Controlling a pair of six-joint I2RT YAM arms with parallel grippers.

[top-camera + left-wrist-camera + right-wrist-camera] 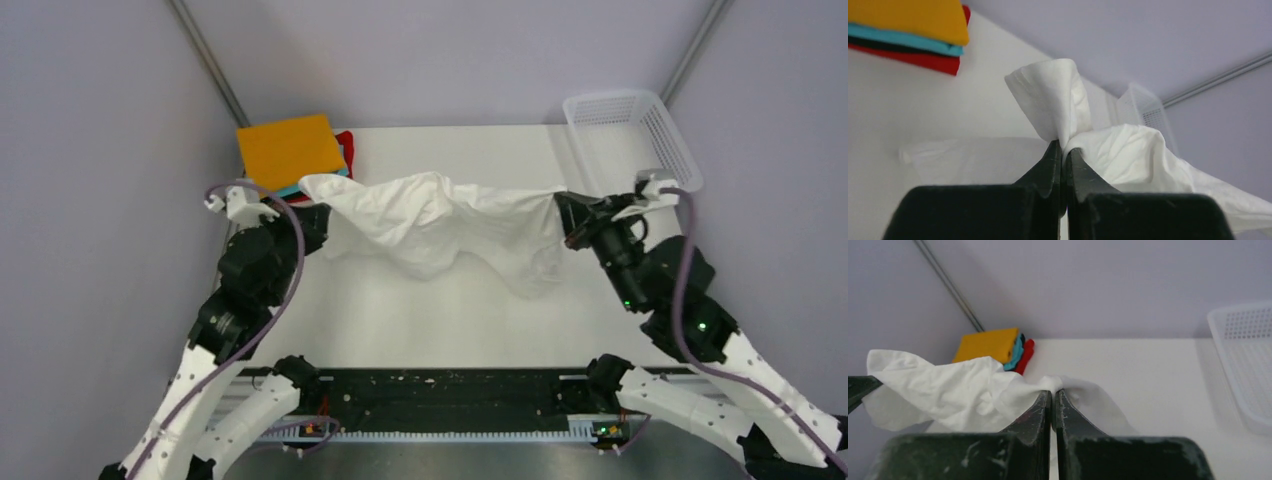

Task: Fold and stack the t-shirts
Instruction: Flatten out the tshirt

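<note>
White tabletop (pixel 450 320) filling the middle of the top view, closed in by pale lilac walls. Strung across its far half from left to right: the white tee (pixel 430 225), unfolded and rumpled, lifted at both ends and sagging in the middle, lower folds drooping toward the tabletop, contact there not clear. At the far right corner, a white mesh basket (pixel 600 110), upright, only its own perforated floor and walls on view inside, near the white tee's right end and well apart from the pile. At the far left corner, a folded pile just beside the white tee's left end: orange tee (pixel 288 148) on top, teal tee (pixel 903 40) under it, then a black tee, red tee (pixel 913 57) at the bottom, the lower three peeking out along one edge. Left jaws pressed together on a bunched corner of the white tee, cloth fanning out past the tips. Right jaws likewise clamped on the opposite end, fabric gathered at the tips.
</note>
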